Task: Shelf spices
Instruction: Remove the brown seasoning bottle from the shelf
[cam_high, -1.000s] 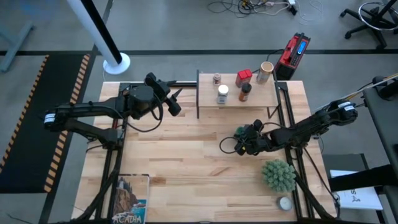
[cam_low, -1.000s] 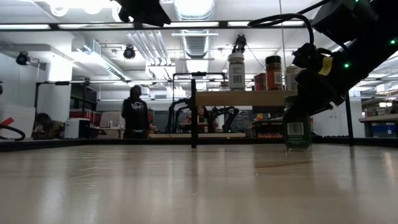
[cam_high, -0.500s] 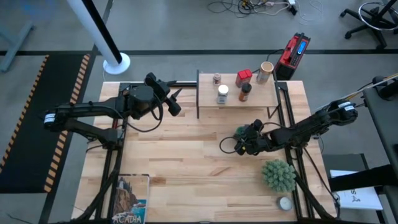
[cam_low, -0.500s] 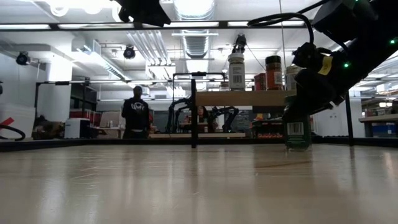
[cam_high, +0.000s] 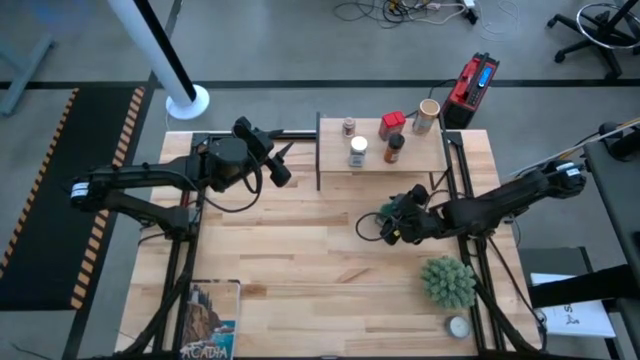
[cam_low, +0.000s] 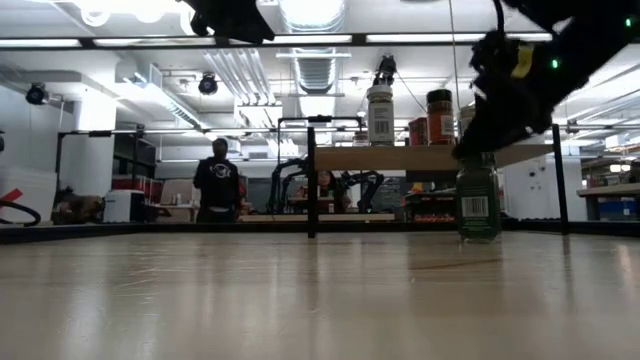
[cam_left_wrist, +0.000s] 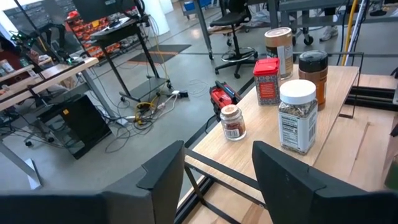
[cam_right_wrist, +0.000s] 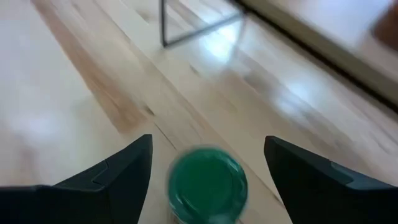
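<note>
Green-lidded jar (cam_right_wrist: 208, 182) stands beside spiky plant (cam_high: 447, 281), before shelf (cam_high: 420, 152).

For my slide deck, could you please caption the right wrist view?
Right gripper open above a green-lidded jar standing on the wooden table.

I am reading only "ACADIA" on the book (cam_high: 209, 322) lying at the table's near edge; the jar labels are staying unreadable.
</note>
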